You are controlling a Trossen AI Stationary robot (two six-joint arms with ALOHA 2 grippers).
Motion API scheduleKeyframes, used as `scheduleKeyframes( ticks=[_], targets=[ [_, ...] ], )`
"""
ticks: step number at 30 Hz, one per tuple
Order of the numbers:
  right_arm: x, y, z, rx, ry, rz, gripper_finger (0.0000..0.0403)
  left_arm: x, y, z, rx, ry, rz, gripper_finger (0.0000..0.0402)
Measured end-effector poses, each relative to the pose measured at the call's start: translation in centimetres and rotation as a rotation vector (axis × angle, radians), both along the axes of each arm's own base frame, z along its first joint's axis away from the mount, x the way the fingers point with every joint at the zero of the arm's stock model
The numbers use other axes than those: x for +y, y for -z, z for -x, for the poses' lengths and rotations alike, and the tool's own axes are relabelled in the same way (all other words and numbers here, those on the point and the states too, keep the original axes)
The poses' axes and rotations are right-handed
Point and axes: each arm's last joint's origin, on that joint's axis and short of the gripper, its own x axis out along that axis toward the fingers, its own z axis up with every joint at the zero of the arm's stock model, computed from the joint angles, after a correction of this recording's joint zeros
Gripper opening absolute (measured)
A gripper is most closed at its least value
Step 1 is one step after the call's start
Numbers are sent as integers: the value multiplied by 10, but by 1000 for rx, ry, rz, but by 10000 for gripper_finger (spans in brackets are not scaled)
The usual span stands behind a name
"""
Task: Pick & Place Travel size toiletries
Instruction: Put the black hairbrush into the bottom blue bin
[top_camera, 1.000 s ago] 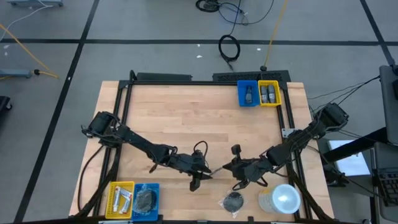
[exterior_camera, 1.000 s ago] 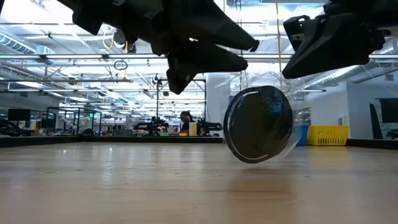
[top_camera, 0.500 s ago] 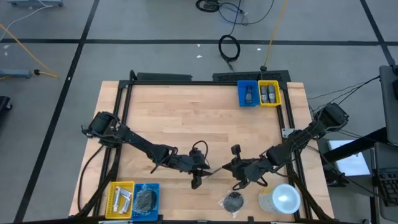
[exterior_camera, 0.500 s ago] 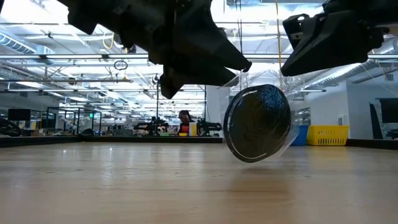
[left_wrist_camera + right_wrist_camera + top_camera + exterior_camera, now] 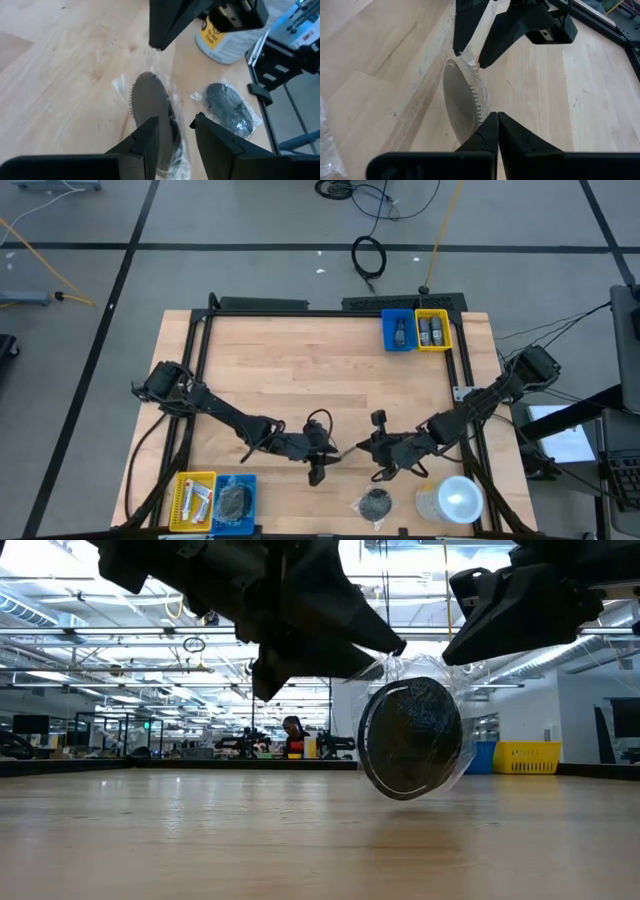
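Note:
A dark round disc in clear wrap [image 5: 412, 738] hangs upright on edge a little above the table's near middle, between my two grippers. My left gripper [image 5: 175, 131] comes from the table's left and is part open at the disc's edge. My right gripper [image 5: 496, 124] comes from the right and is shut on the wrap. In the high view the two grippers meet tip to tip, left gripper [image 5: 330, 453] and right gripper [image 5: 363, 450]. A second wrapped disc [image 5: 376, 503] lies flat on the table near the front edge. My left gripper's two fingers stand apart at the disc's wrapped edge and do not pinch it yet. The fingers slant down from the table's left. The disc stands on edge, lifted clear of the table. My right gripper pinches the clear wrap's loose edge [image 5: 157, 54] on the disc's opposite side between its shut fingers. The fingers slant down from the table's right. The wrap is drawn out from the disc toward them.
A large white-lidded cup [image 5: 455, 500] stands at the near right. A yellow bin [image 5: 193, 500] with white tubes and a blue bin [image 5: 235, 502] with a disc sit at the near left. A blue bin [image 5: 400, 330] and a yellow bin [image 5: 433, 330] stand at the far right.
My left gripper has rolled a little about its wrist while staying in place, still part open at the disc's edge. The disc has turned slightly with it and stays upright and clear of the table.

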Motion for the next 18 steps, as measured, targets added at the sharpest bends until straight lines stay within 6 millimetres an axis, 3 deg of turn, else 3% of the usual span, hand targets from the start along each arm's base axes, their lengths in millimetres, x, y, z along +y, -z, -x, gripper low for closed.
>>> scheduleKeyframes(
  ticks=[7, 18],
  targets=[
    [-4, 0, -2, -2, 12, -3, 0, -2, 0, 1, -4, -18, -10, 124],
    [-4, -1, -3, -8, 14, -7, 0, -4, 27, -13, 51, -32, -43, 124]
  ],
)
